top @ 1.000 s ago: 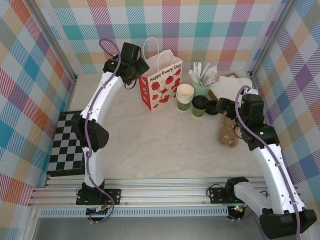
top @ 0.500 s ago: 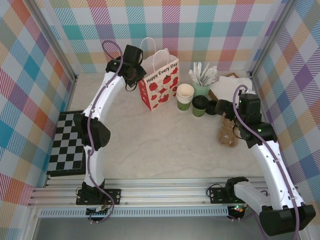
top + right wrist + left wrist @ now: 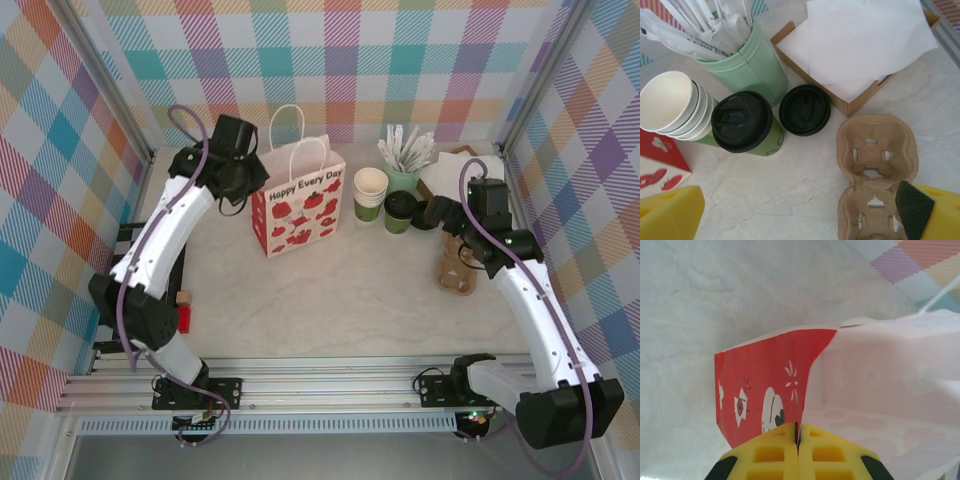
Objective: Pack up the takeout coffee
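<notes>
The takeout coffee (image 3: 400,211) (image 3: 742,121), a dark-green cup with a black lid, stands upright at the back of the table, right of the paper bag (image 3: 298,207). My left gripper (image 3: 252,181) (image 3: 798,439) is shut on the bag's left side edge; the bag (image 3: 765,375) is white and red with strawberries and stands open. My right gripper (image 3: 447,222) (image 3: 800,215) hovers open near the cup, over the bare table in front of it, with nothing between its yellow fingers (image 3: 670,212).
Beside the coffee stand a stack of white cups (image 3: 670,102), a mint-green cup of wrapped sticks (image 3: 752,62) and a loose black lid (image 3: 804,109). A box of napkins (image 3: 860,45) and a cardboard cup carrier (image 3: 875,170) lie right. A small red block (image 3: 185,318) lies front left.
My left gripper closed on the bag's edge and dragged the bag left and toward the front. The right gripper drifted slightly back toward the cups, staying open.
</notes>
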Tool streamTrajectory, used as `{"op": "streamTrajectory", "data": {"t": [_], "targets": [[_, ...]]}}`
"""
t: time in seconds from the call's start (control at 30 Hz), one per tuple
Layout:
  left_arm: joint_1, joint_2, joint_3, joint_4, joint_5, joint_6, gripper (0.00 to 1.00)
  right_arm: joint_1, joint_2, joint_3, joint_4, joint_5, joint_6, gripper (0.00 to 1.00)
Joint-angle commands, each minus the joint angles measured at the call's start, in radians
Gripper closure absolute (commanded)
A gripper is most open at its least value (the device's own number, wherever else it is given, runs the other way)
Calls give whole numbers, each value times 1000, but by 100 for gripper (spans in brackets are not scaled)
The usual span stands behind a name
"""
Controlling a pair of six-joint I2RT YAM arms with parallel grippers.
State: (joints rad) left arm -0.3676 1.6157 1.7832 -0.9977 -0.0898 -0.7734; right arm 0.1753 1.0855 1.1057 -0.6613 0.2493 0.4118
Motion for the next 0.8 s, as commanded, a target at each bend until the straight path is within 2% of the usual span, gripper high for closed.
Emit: {"op": "streamTrajectory", "data": {"t": [0.0, 0.17, 0.3, 0.4, 0.5, 0.53, 0.63, 0.7, 0.77], "targets": [[4, -132, -140, 43, 69, -37, 99, -7, 26, 40, -44, -36, 38, 0], [2, -292, -326, 64, 110, -62, 94, -7, 39, 37, -46, -71, 56, 0], [2, -357, -382, 49, 117, -59, 80, -31, 64, 33, -52, -129, 46, 0], [4, -381, -373, 41, 95, -19, 59, -90, 92, 21, -76, -172, 18, 0], [6, -417, -364, 58, 87, 33, 29, -175, 109, -28, -85, -241, -15, 0], [6, -435, -369, 59, 56, 33, 20, -205, 115, -48, -90, -292, -25, 0], [7, -534, -430, 86, -90, 19, 1, -237, 135, -99, -126, -433, -76, 0], [7, -617, -492, 108, -215, -17, 0, -234, 141, -131, -151, -463, -102, 0], [6, -686, -555, 129, -333, -72, 0, -228, 120, -173, -143, -420, -106, 0]]}}
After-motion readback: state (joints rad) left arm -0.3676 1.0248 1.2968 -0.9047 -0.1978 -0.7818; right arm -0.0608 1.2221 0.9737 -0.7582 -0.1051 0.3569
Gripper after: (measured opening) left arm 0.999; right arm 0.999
